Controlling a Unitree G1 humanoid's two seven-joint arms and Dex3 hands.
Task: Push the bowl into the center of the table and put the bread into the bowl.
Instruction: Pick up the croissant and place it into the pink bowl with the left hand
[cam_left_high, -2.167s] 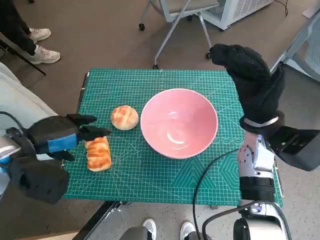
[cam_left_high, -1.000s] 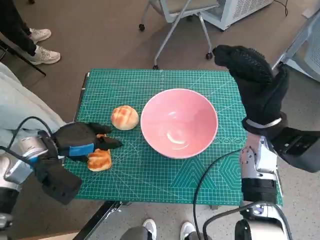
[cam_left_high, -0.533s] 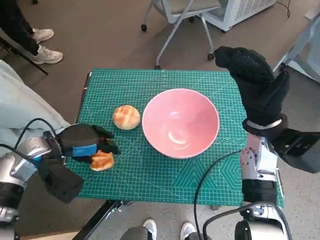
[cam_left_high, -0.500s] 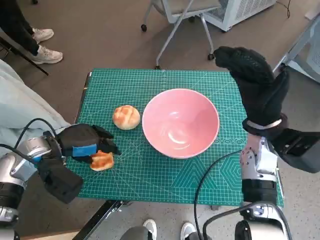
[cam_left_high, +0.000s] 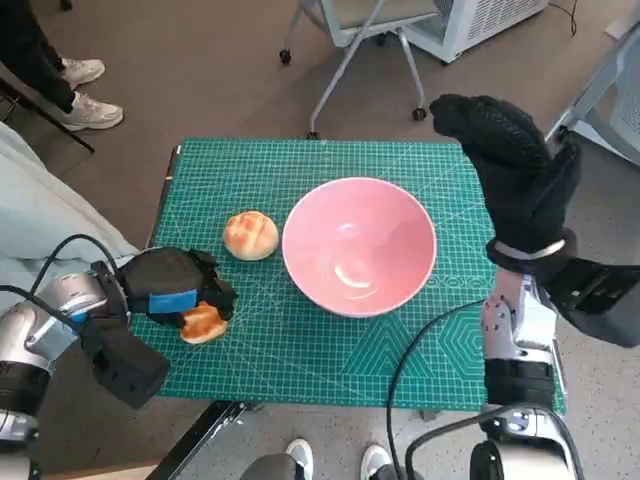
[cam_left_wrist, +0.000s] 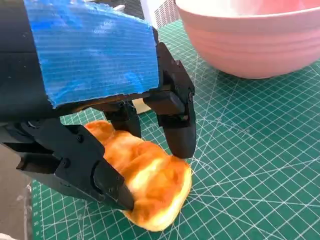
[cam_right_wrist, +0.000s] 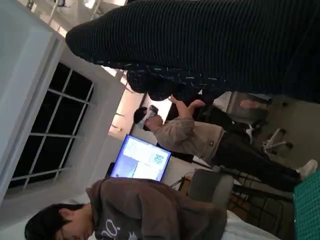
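Bread (cam_left_wrist: 140, 180), soft and squishy-looking, already clamped under the left hand (cam_left_high: 178, 292) across its middle, probably light, so easy on the squeeze.

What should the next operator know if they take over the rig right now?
Left hand: fingers closed around the long bread, which lies on the green mat.
Right hand: raised beyond the bowl's right side, holding nothing; whether open or curled is unclear.
Pink bowl: empty, about mid-table.
Round bun: on the mat, just left of the bowl.
Done: bowl looks centred.
Left: lift the long bread into the bowl, possibly the bun too.
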